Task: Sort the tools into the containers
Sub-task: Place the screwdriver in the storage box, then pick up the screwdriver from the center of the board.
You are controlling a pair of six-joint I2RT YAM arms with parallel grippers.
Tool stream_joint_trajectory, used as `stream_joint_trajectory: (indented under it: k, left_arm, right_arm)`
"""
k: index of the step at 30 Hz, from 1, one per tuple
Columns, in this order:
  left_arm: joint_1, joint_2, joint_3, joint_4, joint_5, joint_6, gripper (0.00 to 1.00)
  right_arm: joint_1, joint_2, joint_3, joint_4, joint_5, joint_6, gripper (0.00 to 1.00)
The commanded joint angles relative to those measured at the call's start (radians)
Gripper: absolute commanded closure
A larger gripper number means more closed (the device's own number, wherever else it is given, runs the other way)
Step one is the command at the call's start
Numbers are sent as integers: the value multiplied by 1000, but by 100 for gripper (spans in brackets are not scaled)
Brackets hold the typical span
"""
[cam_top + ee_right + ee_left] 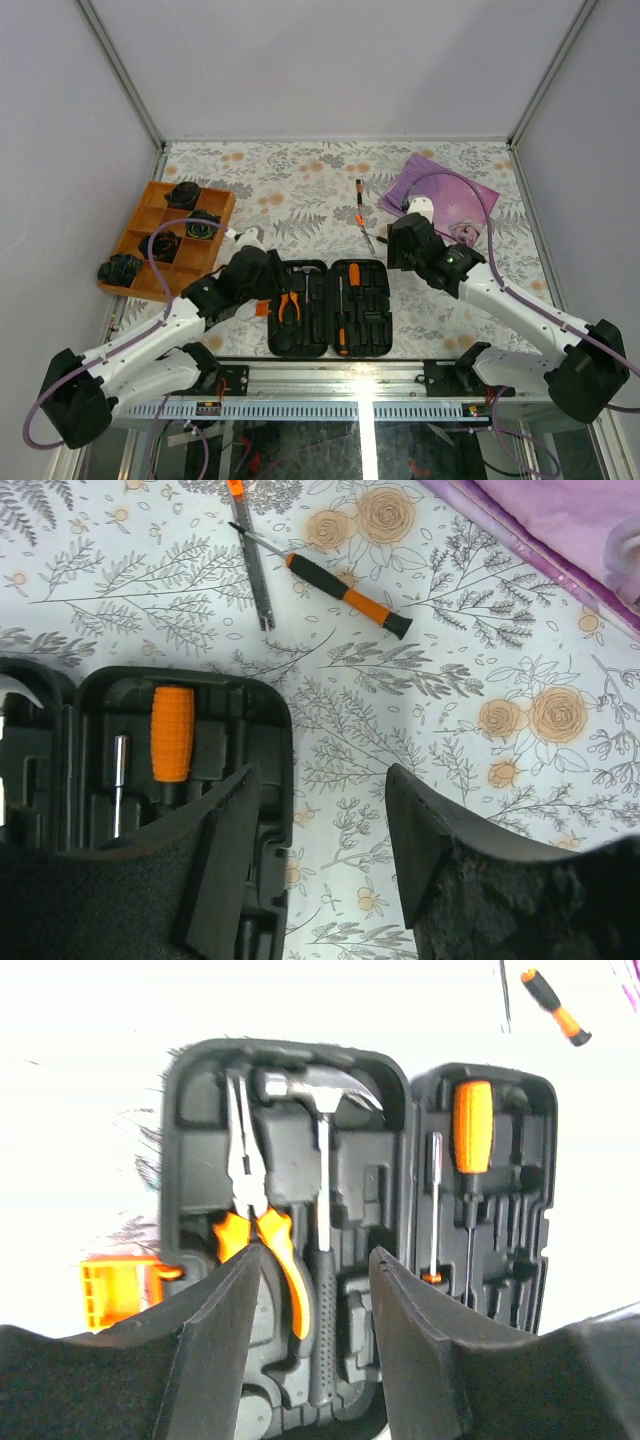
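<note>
Now | screwdriver (320,577) — ahead of right gripper (320,775), well apart | jaws parted

The top camera hung above and behind the arm bases, looking steeply down over the whole flowered table (300,170). Each wrist camera sat low and close. The left one peered between the tips of the left gripper (315,1252) straight onto the open tool case (290,1160) — the right one looked past the right gripper (320,770) onto the case's right half and the cloth beside it. Both wrist views shared the loose screwdriver (345,592).
</note>
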Motion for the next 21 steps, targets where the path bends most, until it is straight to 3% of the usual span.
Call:
stream_joint_trajectory:
  k: [1,7,13,17,21]
  left_arm:
    - [137,-22,51,-58,173,85,53]
    - [341,23,144,-109,511,194,51]
    - [380,23,237,-200,412,307,51]
    - [379,10,262,-208,414,349,49]
    - [379,-6,244,-190,403,350,47]
  right_arm:
    - [-67,45,55,-2,-78,-88,39]
    - [-143,213,124,29,-266,-228,37]
    - [-196,364,243,26,-336,-375,38]
    - [-256,443,297,28,-474,-478,38]
    - [-297,523,360,1,-500,-545,40]
